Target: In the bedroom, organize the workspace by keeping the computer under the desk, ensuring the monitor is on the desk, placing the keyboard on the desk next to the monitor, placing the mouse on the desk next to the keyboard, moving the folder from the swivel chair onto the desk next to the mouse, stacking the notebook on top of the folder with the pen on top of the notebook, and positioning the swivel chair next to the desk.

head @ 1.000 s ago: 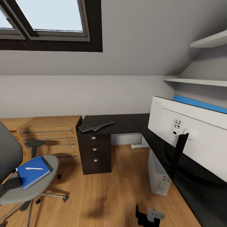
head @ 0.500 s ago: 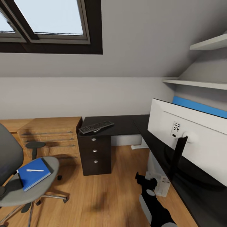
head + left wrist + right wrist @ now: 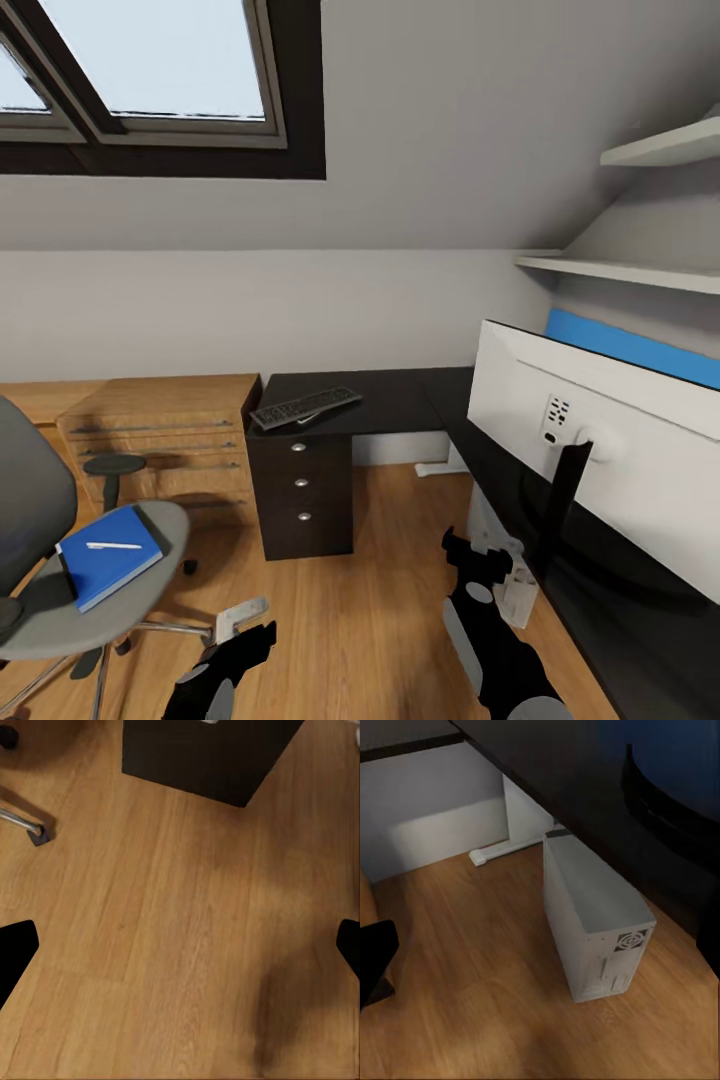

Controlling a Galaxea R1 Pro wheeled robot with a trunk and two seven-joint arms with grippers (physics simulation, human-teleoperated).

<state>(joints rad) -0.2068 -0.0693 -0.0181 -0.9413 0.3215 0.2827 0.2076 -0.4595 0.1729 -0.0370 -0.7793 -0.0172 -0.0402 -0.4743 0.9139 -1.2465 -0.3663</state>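
Folder (image 3: 105, 556), lower left of frame: thin, stiff, light, judged slippery; we would pinch an overhanging edge. Left gripper (image 3: 180, 945) spread apart, right gripper (image 3: 478, 552) indeterminate.

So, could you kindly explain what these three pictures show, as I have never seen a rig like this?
It is a simulated wheeled robot with two arms. The large picture comes from its head camera: the left end effector and right end effector rise at the bottom, holding nothing. The other two come from cameras at each wrist. A keyboard and monitor stand on the black desk; the computer is beneath it. The swivel chair carries a blue folder with a pen on it.
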